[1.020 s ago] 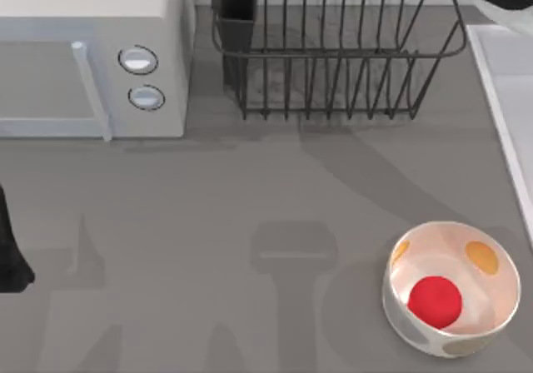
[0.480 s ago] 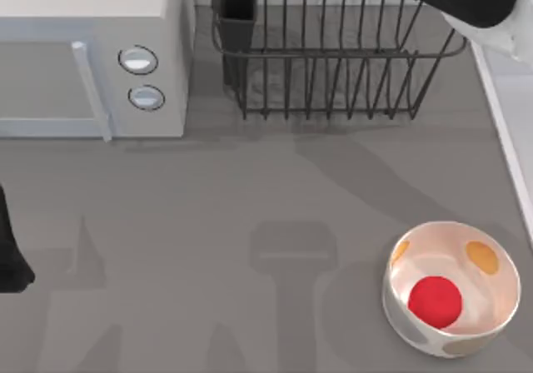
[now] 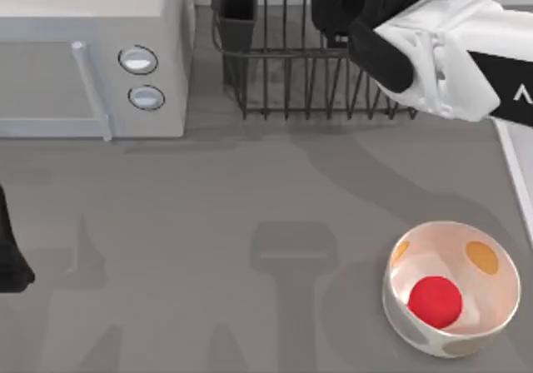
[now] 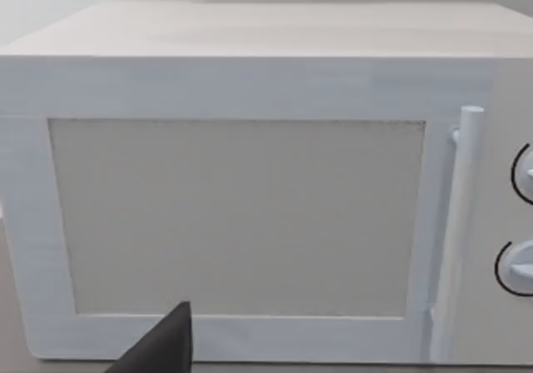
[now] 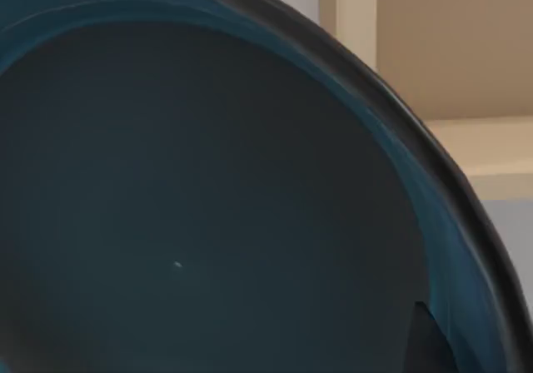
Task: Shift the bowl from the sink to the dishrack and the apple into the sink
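Note:
The teal-blue bowl [image 5: 208, 223] sits very close in the right wrist view, tilted, with a wall behind it. My right gripper [image 3: 354, 7] is shut on it, and one dark fingertip [image 5: 429, 344] shows at the bowl's rim. In the top view that gripper hangs over the dark wire dishrack [image 3: 283, 65], with the white arm reaching in from the right. The red apple [image 3: 435, 300] lies inside a white spotted bowl [image 3: 491, 327] at the front right. A strip of the sink's pale rim [image 3: 515, 161] runs along the right edge. My left arm [image 3: 10, 256] is parked at the left edge.
A white microwave [image 3: 83, 48] stands at the back left, and its door [image 4: 241, 215] faces the left wrist camera. The black utensil cup [image 3: 237, 11] sits at the dishrack's left corner. Grey counter [image 3: 250, 223] stretches between the microwave and the spotted bowl.
My right arm has swung left from the top right corner and now reaches over the dishrack. The apple, spotted bowl and left arm have not moved.

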Motion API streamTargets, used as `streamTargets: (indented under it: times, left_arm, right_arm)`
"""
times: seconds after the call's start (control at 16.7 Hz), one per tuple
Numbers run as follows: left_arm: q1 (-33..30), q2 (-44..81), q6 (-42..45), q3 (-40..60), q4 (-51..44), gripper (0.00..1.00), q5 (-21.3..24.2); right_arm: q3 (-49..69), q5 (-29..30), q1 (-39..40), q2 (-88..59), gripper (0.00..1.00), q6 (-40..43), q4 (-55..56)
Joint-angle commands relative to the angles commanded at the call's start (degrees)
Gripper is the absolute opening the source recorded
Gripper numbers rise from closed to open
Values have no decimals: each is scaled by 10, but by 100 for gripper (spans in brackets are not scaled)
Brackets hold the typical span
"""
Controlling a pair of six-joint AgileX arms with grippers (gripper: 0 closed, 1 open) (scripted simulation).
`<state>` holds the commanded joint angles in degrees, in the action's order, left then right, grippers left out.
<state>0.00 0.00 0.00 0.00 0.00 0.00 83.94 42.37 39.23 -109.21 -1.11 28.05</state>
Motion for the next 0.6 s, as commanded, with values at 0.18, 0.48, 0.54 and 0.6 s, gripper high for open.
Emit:
streamTargets:
  times: [0.18,0.48,0.54,0.6]
  left_arm:
    - [0,0,0,0,0,100,0]
    - [0,0,0,0,0,100,0]
    - [0,0,0,0,0,100,0]
    - [0,0,0,0,0,100,0]
  right_arm:
    - [-47,-19,-20,-51,0,1,88]
    - [-76,-43,-30,-79,0,1,121]
    - [-76,-43,-30,-79,0,1,121]
    - [-76,-43,-30,-79,0,1,121]
